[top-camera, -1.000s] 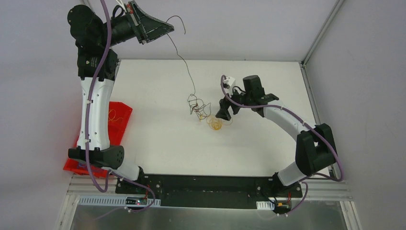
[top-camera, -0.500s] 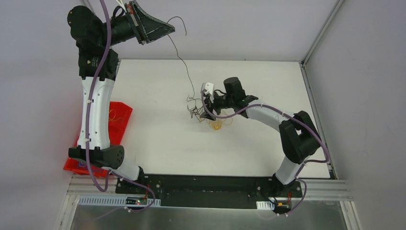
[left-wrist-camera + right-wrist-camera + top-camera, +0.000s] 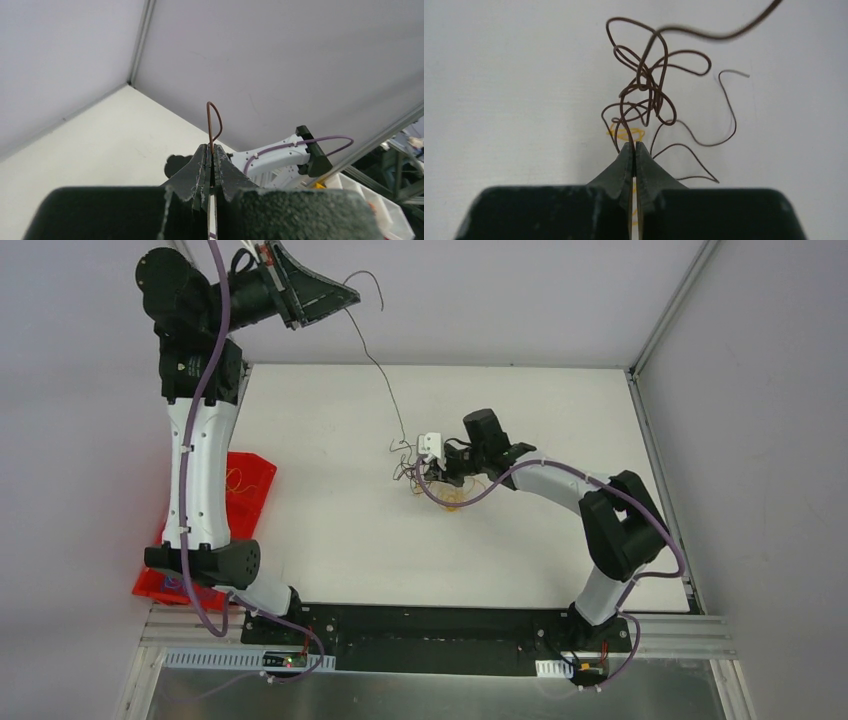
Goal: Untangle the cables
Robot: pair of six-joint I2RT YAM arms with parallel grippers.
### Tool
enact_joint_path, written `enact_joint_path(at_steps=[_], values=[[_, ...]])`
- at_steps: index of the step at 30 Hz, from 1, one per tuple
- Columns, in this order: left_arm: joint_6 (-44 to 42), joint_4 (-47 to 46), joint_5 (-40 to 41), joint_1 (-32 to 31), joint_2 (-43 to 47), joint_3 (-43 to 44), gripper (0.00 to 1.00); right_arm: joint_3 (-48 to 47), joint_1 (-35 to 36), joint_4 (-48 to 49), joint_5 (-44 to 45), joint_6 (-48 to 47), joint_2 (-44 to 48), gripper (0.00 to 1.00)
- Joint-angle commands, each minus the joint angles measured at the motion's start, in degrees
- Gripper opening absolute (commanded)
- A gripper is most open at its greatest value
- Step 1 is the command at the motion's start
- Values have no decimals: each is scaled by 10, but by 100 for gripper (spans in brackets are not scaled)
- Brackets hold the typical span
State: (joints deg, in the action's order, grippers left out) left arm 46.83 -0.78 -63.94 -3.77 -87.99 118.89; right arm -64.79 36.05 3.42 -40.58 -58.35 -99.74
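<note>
Left gripper (image 3: 212, 150): I have it clenched on the brown wire (image 3: 212, 141), raised high over the far-left corner of the table (image 3: 330, 530).
Brown wire: it runs from that grip down to the tangle (image 3: 646, 85) at mid-table.
Right gripper (image 3: 634, 146): the fingers are pressed together at the tangle's near edge. I cannot tell if a strand is pinched.
Yellow wire (image 3: 626, 133): on the table, just beside the tangle.
Bin (image 3: 255, 480): red, at the table's left edge.

Matt table (image 3: 330, 540) — smooth cable (image 3: 644, 87)
</note>
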Motion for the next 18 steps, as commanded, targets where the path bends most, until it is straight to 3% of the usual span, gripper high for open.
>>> enact_joint_path(at_steps=[1, 3, 5, 12, 18], values=[[-38, 12, 18, 47, -12, 142, 0, 20, -36, -136, 24, -128, 19, 0], [-43, 42, 41, 88, -45, 243, 0, 29, -61, -181, 47, -155, 19, 0], [-34, 35, 73, 124, -57, 289, 0, 30, -91, -222, 66, -172, 18, 0], [-20, -11, 183, 195, -6, 237, 0, 30, -165, -306, 118, -188, 19, 0], [-60, 40, 218, 207, 16, 210, 0, 15, -178, -342, 125, -156, 16, 0]])
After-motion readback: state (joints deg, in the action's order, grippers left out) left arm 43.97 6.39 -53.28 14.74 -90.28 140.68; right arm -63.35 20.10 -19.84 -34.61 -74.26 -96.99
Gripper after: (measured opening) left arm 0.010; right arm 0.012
